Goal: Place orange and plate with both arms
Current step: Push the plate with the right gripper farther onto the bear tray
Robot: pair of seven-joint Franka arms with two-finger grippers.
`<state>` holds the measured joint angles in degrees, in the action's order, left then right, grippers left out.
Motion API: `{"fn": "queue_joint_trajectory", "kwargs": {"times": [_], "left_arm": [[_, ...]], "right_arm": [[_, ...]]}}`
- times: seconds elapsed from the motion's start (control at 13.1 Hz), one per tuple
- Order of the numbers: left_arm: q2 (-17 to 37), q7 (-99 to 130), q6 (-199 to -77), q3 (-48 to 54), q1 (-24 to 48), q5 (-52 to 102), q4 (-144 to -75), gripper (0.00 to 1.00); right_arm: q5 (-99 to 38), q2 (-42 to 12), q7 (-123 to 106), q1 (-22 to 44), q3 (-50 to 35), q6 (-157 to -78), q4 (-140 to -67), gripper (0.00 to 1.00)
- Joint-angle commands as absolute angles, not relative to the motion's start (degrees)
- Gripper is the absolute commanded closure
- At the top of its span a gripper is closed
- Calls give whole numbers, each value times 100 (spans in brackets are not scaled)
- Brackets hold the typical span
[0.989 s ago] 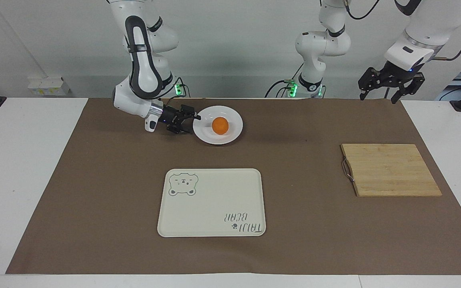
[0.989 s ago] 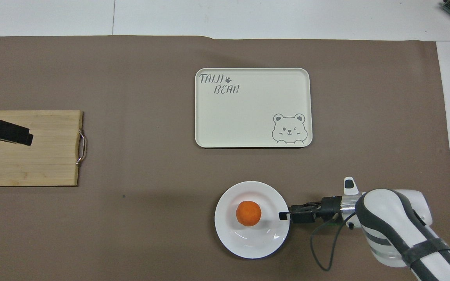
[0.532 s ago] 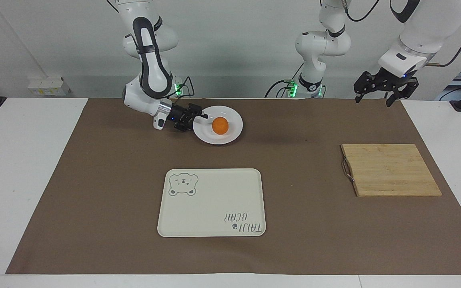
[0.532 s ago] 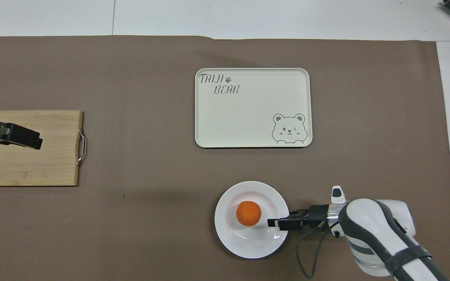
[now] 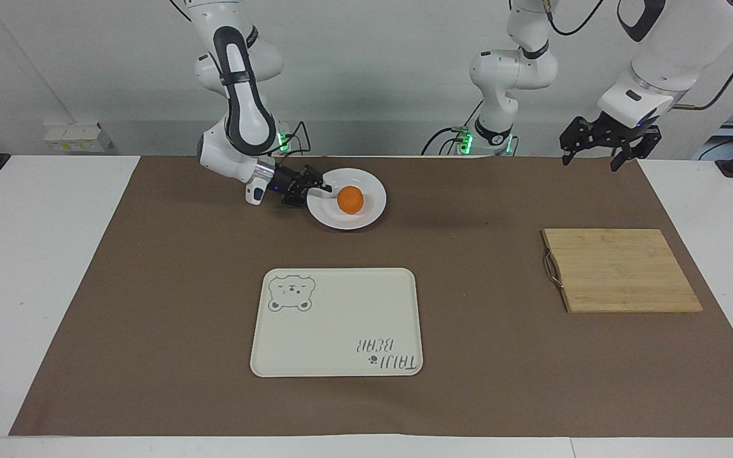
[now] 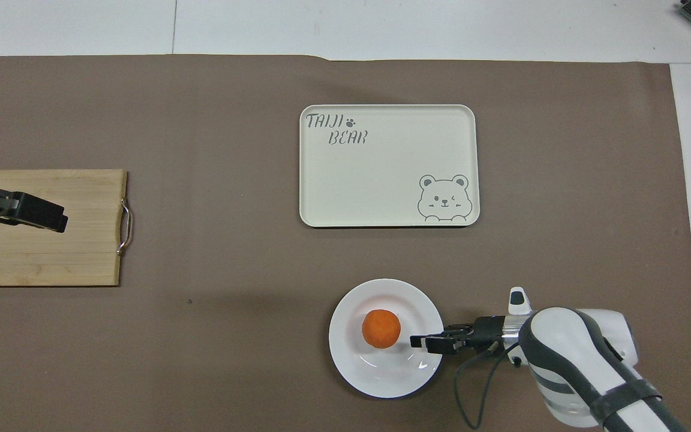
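The orange (image 5: 350, 200) sits in the middle of the plate (image 5: 373, 186), which lies on the brown mat (image 5: 150, 286) at the robots' edge of the worktop (image 5: 35, 254), nearer to me than the cream tray (image 5: 341, 318). My right end effector (image 5: 322, 188) reaches low over the plate's rim at the right arm's end; I cannot tell whether its fingers grip the rim. My left end effector (image 5: 599, 156) waits in the air, open, over the mat near the wooden cutting board (image 5: 621, 270).

Bear-print cream tray (image 5: 336, 322) mid-bench; bamboo cutting board (image 5: 620, 270) with metal handle toward left arm's end, on brown mat (image 5: 169, 305).
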<state>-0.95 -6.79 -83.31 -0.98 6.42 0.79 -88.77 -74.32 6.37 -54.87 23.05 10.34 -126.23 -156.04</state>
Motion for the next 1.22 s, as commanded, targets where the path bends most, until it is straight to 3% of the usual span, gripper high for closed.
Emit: {"fn": "queue_joint_trajectory", "kwargs": {"times": [0.0,0.3,1.14], "left_arm": [[-237,-590,-8429,-97,624,132,-9035,0],[-220,-554,-8455,-97,624,132,-9009,0],[-185,-510,-8744,-88,633,70,-8947,0]], "right_arm": [[-7629,800,-5546,2303,1020,-12726,-15724,76],[-7629,747,-5546,2312,1011,-12735,-15671,100],[-7655,764,-4686,2303,923,-12489,-14995,100]]}}
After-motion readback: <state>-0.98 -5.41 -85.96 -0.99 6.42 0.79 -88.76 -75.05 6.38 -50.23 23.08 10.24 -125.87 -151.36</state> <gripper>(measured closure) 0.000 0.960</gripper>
